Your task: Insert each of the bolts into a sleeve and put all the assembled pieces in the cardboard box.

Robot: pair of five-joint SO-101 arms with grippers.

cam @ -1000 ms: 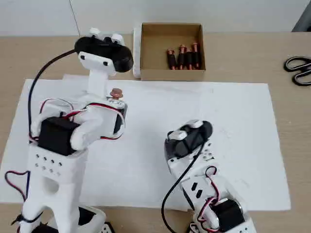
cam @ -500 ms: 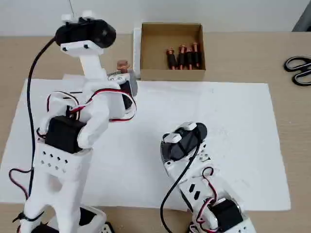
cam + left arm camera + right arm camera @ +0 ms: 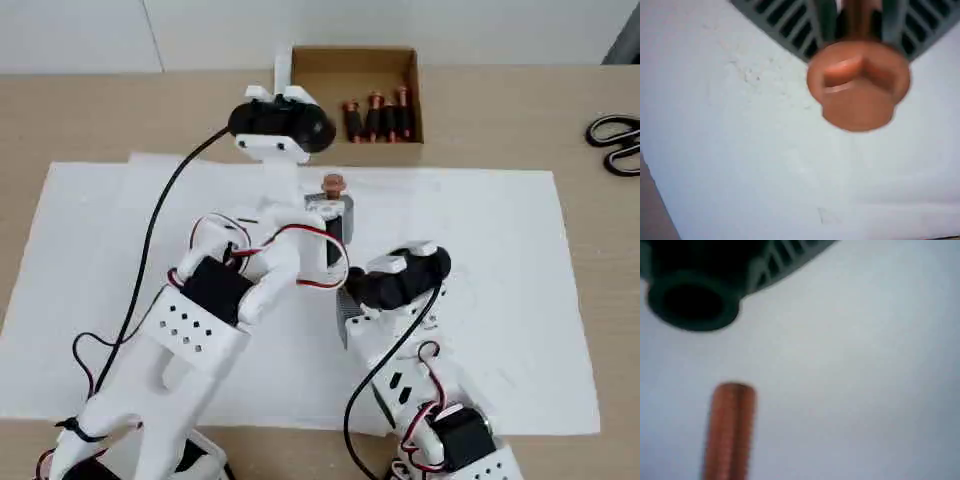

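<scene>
Right wrist view puts the threaded tip of the bolt (image 3: 730, 430) just short of the open mouth of the sleeve (image 3: 692, 300), its long axis aimed toward it but seemingly a little off-centre. The left gripper (image 3: 328, 212) pinches this one bolt below its head, and the right gripper (image 3: 345, 303) clamps the one sleeve over the paper (image 3: 480, 260). Four assembled pieces (image 3: 378, 118) lie in the cardboard box (image 3: 335, 70).

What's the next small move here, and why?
Probably bring the tip of the bolt in the left gripper into line with the sleeve mouth: in the right wrist view the threaded end sits apart from the opening, not yet aligned.
</scene>
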